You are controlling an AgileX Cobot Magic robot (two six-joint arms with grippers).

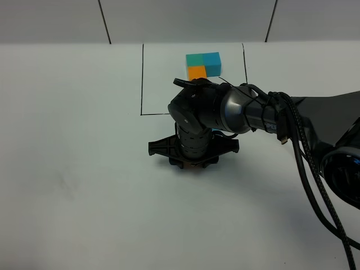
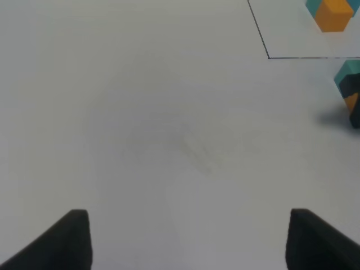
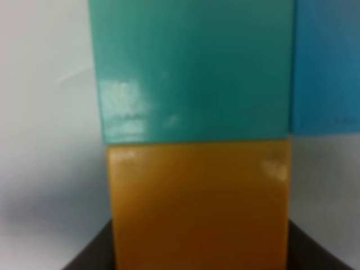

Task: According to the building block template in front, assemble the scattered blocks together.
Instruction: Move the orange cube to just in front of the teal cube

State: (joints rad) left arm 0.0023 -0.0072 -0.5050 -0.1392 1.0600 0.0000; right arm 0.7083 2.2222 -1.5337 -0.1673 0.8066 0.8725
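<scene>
the right gripper [image 1: 191, 162], closed on the orange cube [image 3: 199, 205], presses it against the teal cube [image 3: 194, 70] and blue cube [image 3: 326, 67], copying the framed template [image 1: 203, 64] behind; the left gripper [image 2: 188, 239] hangs half open, empty.

No legible text (perhaps arm lettering)

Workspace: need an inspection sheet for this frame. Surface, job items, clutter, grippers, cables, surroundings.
Surface: white table, thin black drawn rectangle at the far side.
Job's things: building block template inside the rectangle; teal block, orange block and blue block joined edge to edge under the right wrist camera.
Clutter: nothing seen.
Grippers: right gripper shut on the orange block; left gripper open over bare table, holding nothing.
Cables: black bundle along the right arm.
Surroundings: pale panelled wall.
</scene>
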